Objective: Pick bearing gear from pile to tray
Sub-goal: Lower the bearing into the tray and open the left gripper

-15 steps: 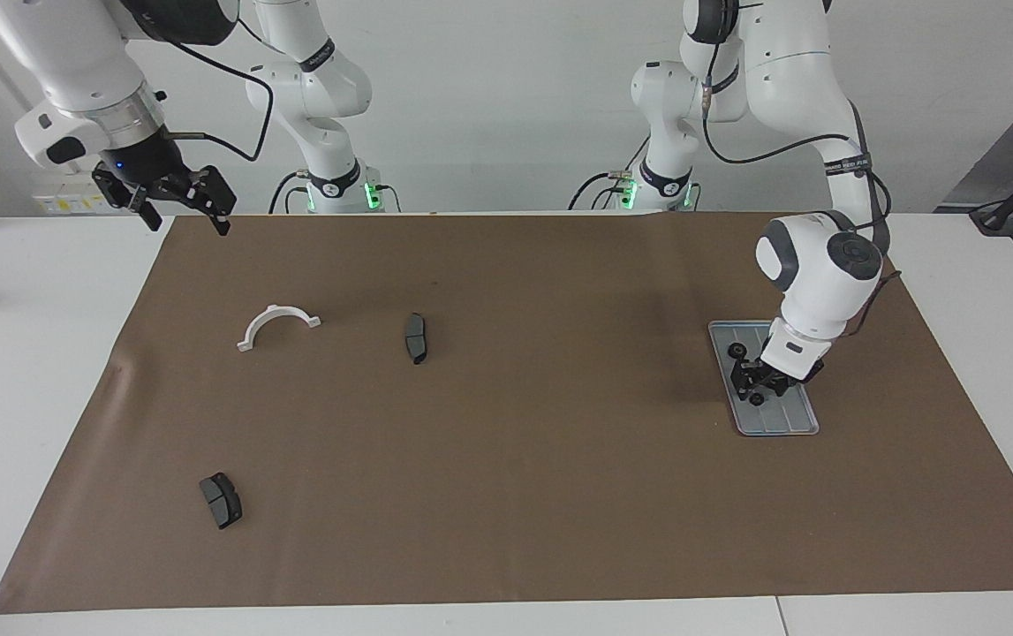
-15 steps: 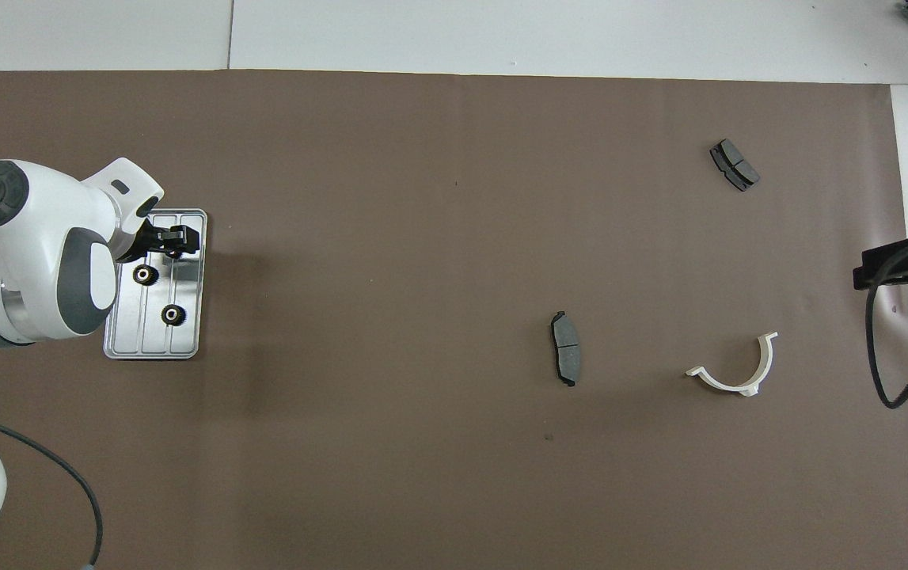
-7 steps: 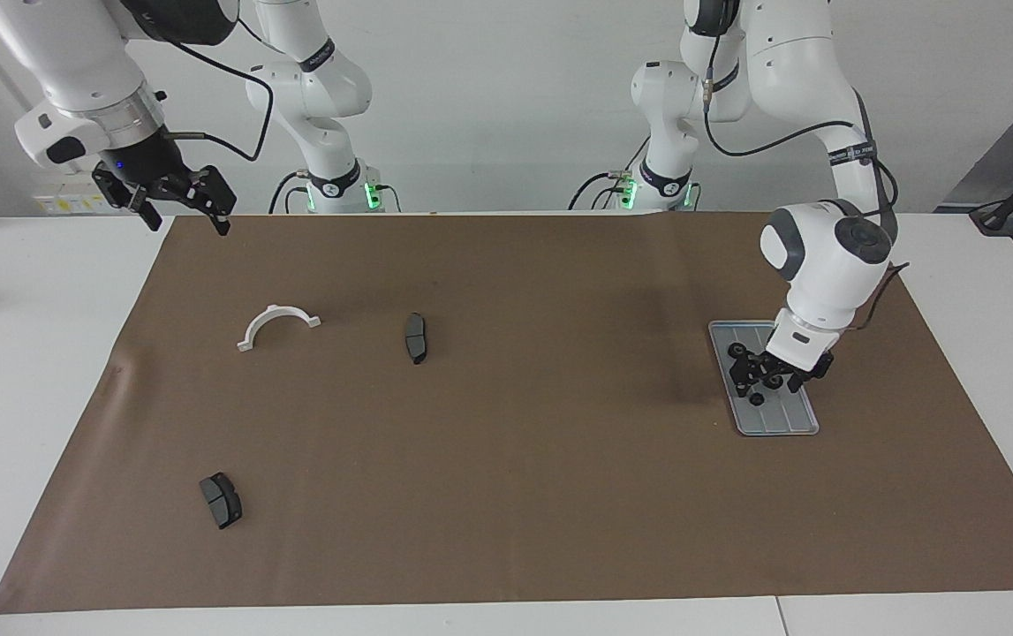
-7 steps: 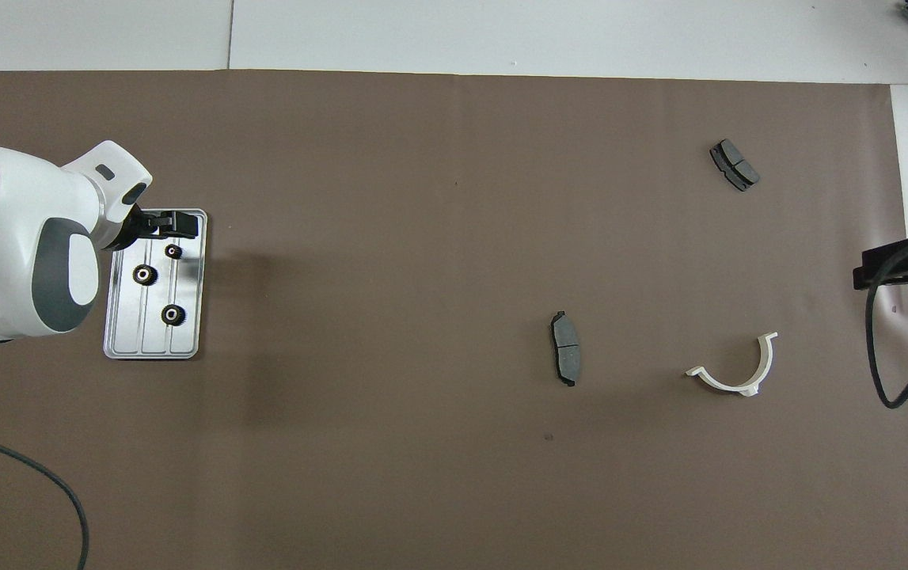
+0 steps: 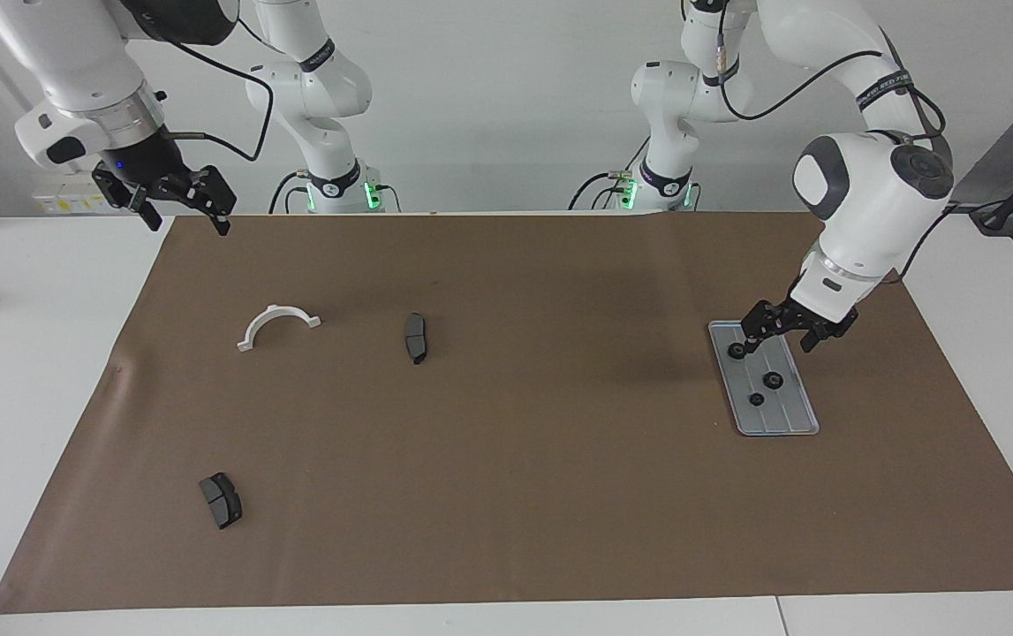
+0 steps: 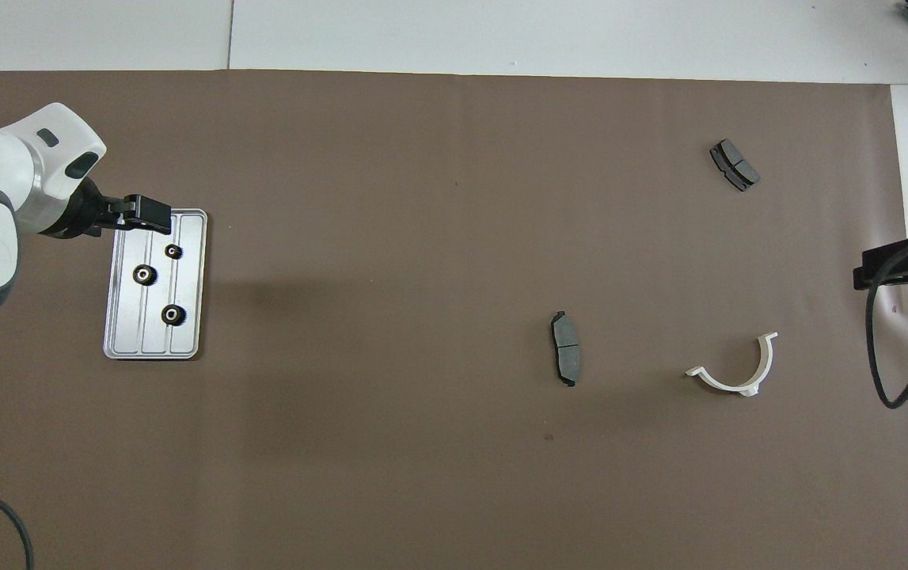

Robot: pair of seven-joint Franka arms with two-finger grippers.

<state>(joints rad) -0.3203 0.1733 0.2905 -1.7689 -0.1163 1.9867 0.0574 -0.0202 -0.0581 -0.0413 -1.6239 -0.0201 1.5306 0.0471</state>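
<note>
While your left gripper (image 5: 784, 329) hangs empty with its fingers spread wide over the tray (image 5: 796, 422) corner at the right of the facing view, three black bearing gears (image 6: 172, 314) lie inside that tray, side by side but apart. Your right gripper (image 5: 177, 205), also open and empty, waits at the upper left of that view above the brown mat (image 5: 506, 495) edge.

At the left of the facing view, what remains of the pile is a white half-ring bracket (image 5: 276, 323), a dark curved pad (image 5: 415, 336) beside it and a second pad (image 5: 221, 500) at lower left. No black ring shows among them, so the task looks finished.

To end this step well, lift the left gripper straight up and away so its fingers do not catch a gear or nudge the tray.

A second earlier this gripper sat low over the tray's middle, hiding one gear; it has since opened, risen and drawn back. The right gripper has not moved.
</note>
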